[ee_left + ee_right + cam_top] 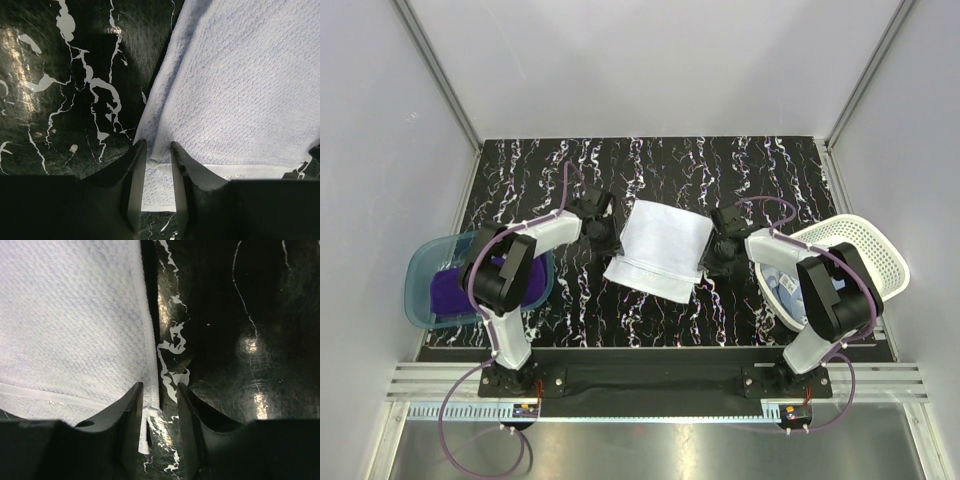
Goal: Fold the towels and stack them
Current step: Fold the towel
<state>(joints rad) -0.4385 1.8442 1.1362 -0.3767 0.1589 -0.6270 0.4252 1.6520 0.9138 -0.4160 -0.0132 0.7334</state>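
A white towel (660, 248) lies on the black marbled table (540, 180), folded over with its top layer stopping short of the near edge. My left gripper (604, 238) is down at the towel's left edge. In the left wrist view the white towel (240, 90) runs between the jaws of that gripper (158, 150), which stand narrowly apart over flat cloth. My right gripper (718, 255) is at the right edge. In the right wrist view its jaws (160, 390) straddle the hem of the towel (65, 315), with bare table in the gap. A purple towel (450, 290) lies in the teal tub, and a light blue towel (785, 285) in the white basket.
The translucent teal tub (420, 262) stands at the table's left edge under the left arm. The white perforated basket (875, 255) sits at the right edge beside the right arm. Grey walls enclose the table on three sides.
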